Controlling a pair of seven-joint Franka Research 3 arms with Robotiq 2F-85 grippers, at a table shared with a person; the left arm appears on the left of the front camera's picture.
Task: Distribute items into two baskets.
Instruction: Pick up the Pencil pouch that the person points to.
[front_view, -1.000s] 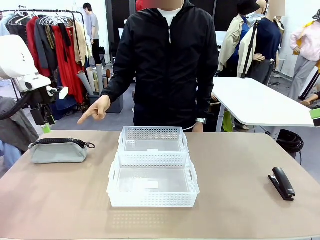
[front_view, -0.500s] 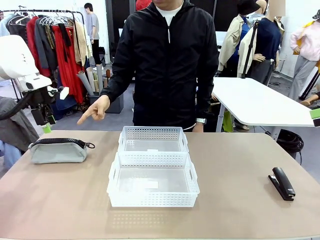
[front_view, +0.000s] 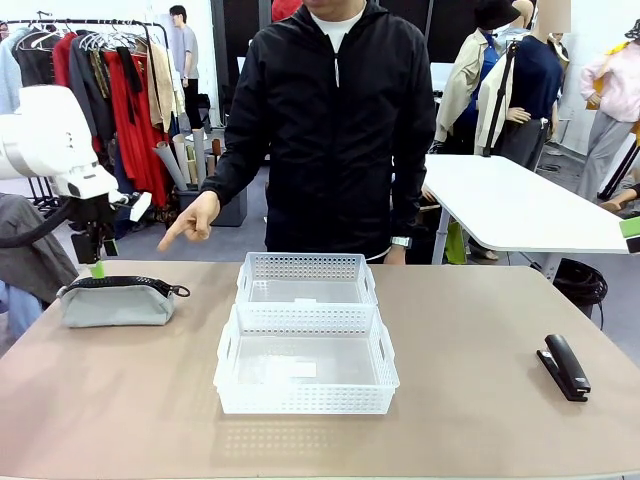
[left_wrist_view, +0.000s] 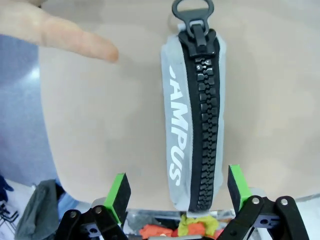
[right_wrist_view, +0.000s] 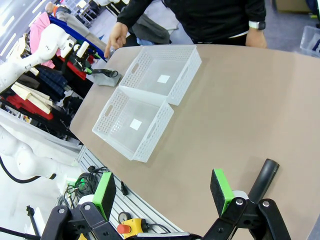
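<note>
The grey pouch (front_view: 116, 304) with a black zipper lies at the table's left. My left gripper (front_view: 98, 264) hangs open just above its left end. In the left wrist view the pouch (left_wrist_view: 195, 115) runs lengthwise between the spread green pads (left_wrist_view: 118, 192), apart from both, with my left gripper (left_wrist_view: 177, 187) above it. Two white baskets sit mid-table, the far one (front_view: 305, 266) touching the near one (front_view: 305, 398), both empty. The black stapler (front_view: 565, 367) lies at the right. My right gripper (right_wrist_view: 162, 192) hovers open, the stapler (right_wrist_view: 265, 177) beside its right finger.
The person stands at the far side, one hand (front_view: 190, 220) pointing down toward the pouch; its finger (left_wrist_view: 65, 37) shows in the left wrist view. From the right wrist I see both baskets (right_wrist_view: 131, 145) and the pouch (right_wrist_view: 105, 77) far off.
My left arm has come down slightly, its gripper still over the pouch's left end. The pointing hand, baskets and stapler have stayed put.
</note>
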